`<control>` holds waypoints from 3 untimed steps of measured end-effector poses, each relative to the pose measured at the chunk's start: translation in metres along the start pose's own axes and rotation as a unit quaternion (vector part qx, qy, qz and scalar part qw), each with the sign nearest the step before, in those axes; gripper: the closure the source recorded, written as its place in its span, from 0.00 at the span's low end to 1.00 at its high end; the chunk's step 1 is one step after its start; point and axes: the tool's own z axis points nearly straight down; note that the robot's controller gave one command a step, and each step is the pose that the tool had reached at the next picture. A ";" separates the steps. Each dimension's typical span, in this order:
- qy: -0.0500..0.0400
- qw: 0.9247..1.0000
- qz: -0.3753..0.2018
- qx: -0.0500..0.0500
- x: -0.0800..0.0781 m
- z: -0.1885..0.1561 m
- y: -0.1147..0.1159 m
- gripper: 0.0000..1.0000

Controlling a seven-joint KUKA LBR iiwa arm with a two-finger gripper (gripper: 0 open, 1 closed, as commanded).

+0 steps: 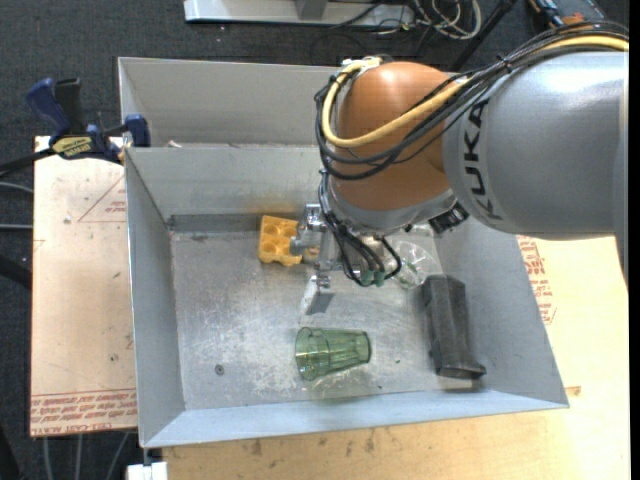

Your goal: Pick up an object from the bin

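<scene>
- A grey metal bin [150, 268] is seen from above. Four small loose things lie well spread over its speckled floor.
- A yellow block [277, 240] with round holes, like a wedge of cheese, lies against the foot of the bin's back wall. Every place below is given from this block.
- The gripper [315, 260] hangs just beside the yellow block, on the side the arm comes from. It is the nearest thing to the gripper.
- Its metal fingers [319, 296] are spread apart and grasp nothing. One is close against the yellow block's edge and the other is further toward the bin's front. Bare floor shows between them.
- A green cup [332, 353] of see-through plastic lies on its side, well in front of the yellow block and near the front wall.
- A dark block [450, 326], long and flat, lies well apart from the yellow block, beyond the gripper on the arm's side of the floor.
- A scrap of clear plastic [415, 258] lies beyond the gripper from the yellow block, partly under the arm. Its shape cannot be made out.
- The robot's orange cover [385, 133], looped with cables, sits above the gripper and overhangs the floor beside the yellow block.
</scene>
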 end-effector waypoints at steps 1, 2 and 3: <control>0.000 1.000 0.000 0.000 0.000 0.000 0.000 0.00; -0.004 1.000 -0.030 0.000 0.018 0.031 -0.005 0.00; -0.002 0.998 -0.068 0.000 0.050 0.092 -0.016 0.00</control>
